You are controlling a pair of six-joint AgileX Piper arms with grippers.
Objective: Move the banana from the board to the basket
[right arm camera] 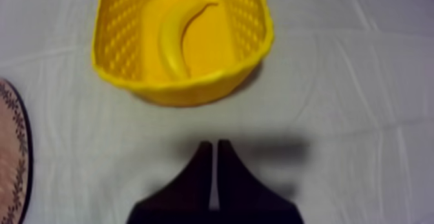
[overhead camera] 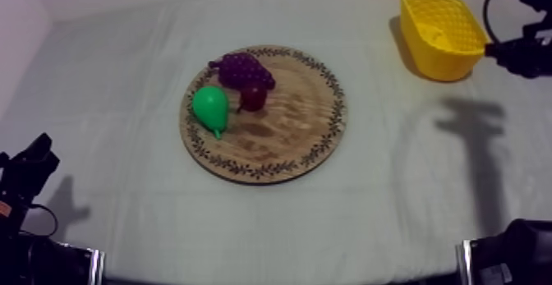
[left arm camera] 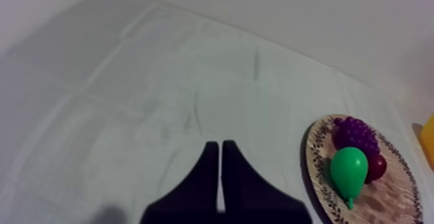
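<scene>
1. From above, we see the round wooden board (overhead camera: pixel 312 136) in the middle of the tabletop (overhead camera: pixel 123 66), on the grey-white cloth.
2. Three toy fruits sit on the board's left part. The bunch of grapes (overhead camera: pixel 241 69) is at the far side. The small red fruit (overhead camera: pixel 253 98) touches the grapes on their near side. The green pear (overhead camera: pixel 211 108) lies just beside the red fruit, toward the rim.
3. The yellow basket (overhead camera: pixel 427 58) stands at the far right of the tabletop, well apart from the board.
4. Our right arm (overhead camera: pixel 522 50) comes in at the upper right, just beside the basket. Our left arm (overhead camera: pixel 25 177) sits low at the left edge, well apart from the board.
5. In the left wrist view, our left tool (left arm camera: pixel 216 144) is closed on nothing. Its two black fingers lie together as a narrow wedge over bare cloth.
6. The board, with the grapes, the pear and the small red fruit on it, lies off to one side of that tool and apart from it. A bit of yellow shows beyond the board.
7. In the right wrist view, our right tool (right arm camera: pixel 214 144) is also closed and empty. Its fingers are pressed into a wedge over the cloth, near the basket's closest wall but not touching it.
8. The banana (right arm camera: pixel 173 42) lies inside the basket on its floor, apart from the tool.
9. The board's patterned rim shows beside the basket, clear of it.
</scene>
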